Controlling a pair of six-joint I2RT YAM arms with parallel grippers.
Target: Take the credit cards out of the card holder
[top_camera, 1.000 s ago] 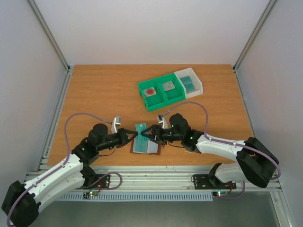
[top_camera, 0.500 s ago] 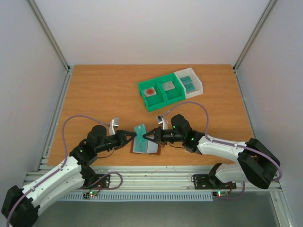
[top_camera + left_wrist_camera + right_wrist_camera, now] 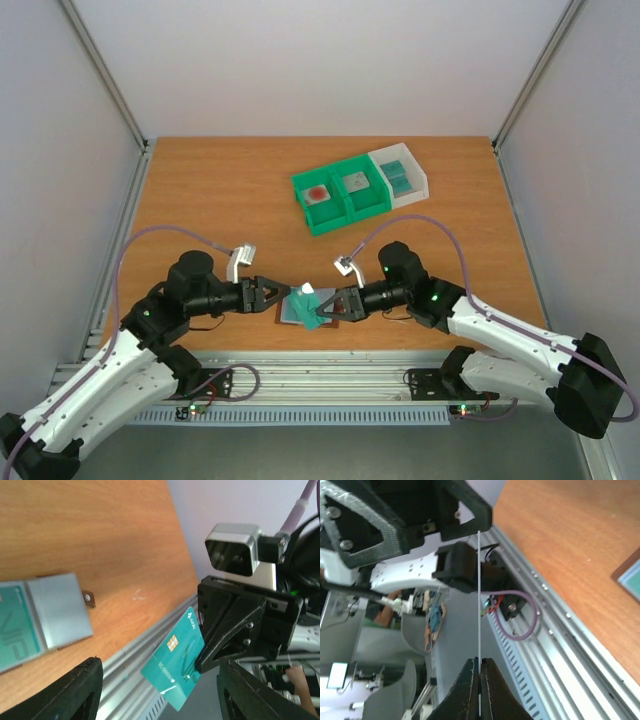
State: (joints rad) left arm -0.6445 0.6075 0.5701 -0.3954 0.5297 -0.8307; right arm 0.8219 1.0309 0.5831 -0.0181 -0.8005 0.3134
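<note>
The card holder lies open on the table near the front edge, between the two arms. In the left wrist view the card holder shows grey-blue panels, a brown tab, and a teal card still tucked in its left panel. My right gripper is shut on one teal credit card, held clear of the holder. That credit card hangs face-on with its gold chip showing, and appears as a thin edge-on line in the right wrist view. My left gripper is open, its fingers apart on either side of the card without touching it.
A green two-compartment bin holding a red-spotted tile and a grey tile stands at the back centre, with a white bin of teal cards joined to its right. The aluminium rail runs along the table's near edge.
The left gripper let go of the teal card, opened and rose. The right gripper shut on that card and pulled it toward the near edge.
</note>
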